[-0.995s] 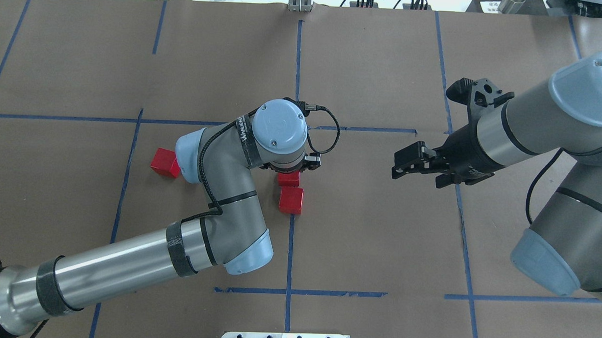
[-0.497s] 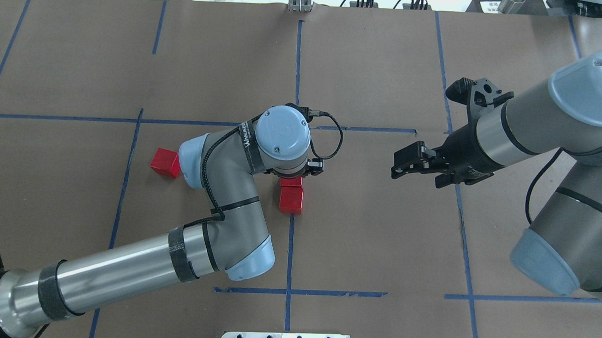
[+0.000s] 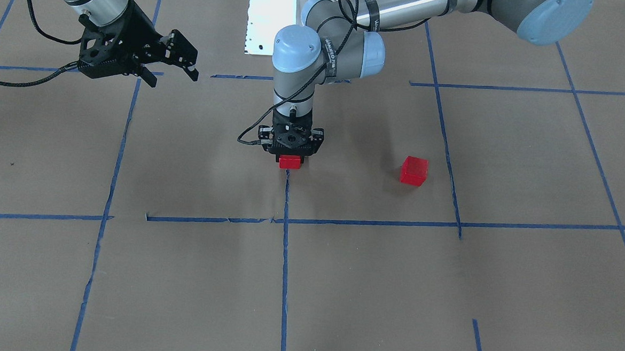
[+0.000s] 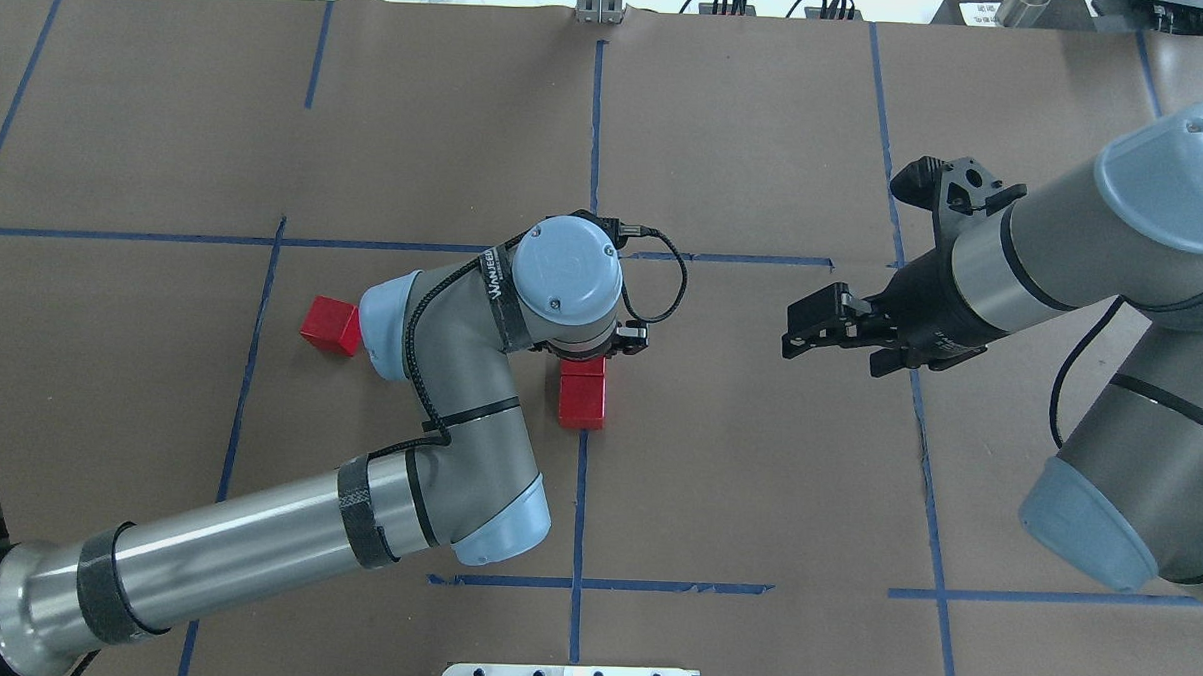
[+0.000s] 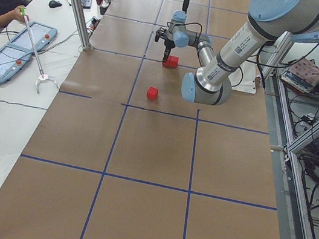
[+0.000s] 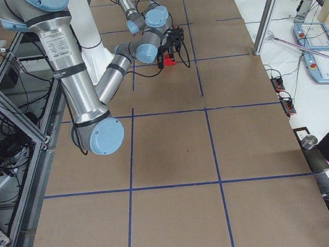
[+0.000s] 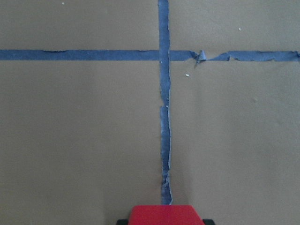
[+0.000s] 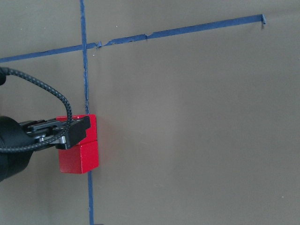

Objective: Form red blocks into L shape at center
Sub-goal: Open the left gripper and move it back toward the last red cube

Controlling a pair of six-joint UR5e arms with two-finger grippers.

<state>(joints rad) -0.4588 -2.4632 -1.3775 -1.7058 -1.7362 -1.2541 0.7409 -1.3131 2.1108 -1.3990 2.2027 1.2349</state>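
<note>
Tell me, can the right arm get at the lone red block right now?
Probably not: the left arm stands between the right gripper and the lone red block, which lies on that arm's far side.

Even light is falling from overhead, casting faint, soft shadows on the brown paper (image 4: 756,484). Mild glare is showing on the left arm's metal tube (image 4: 234,535).
</note>
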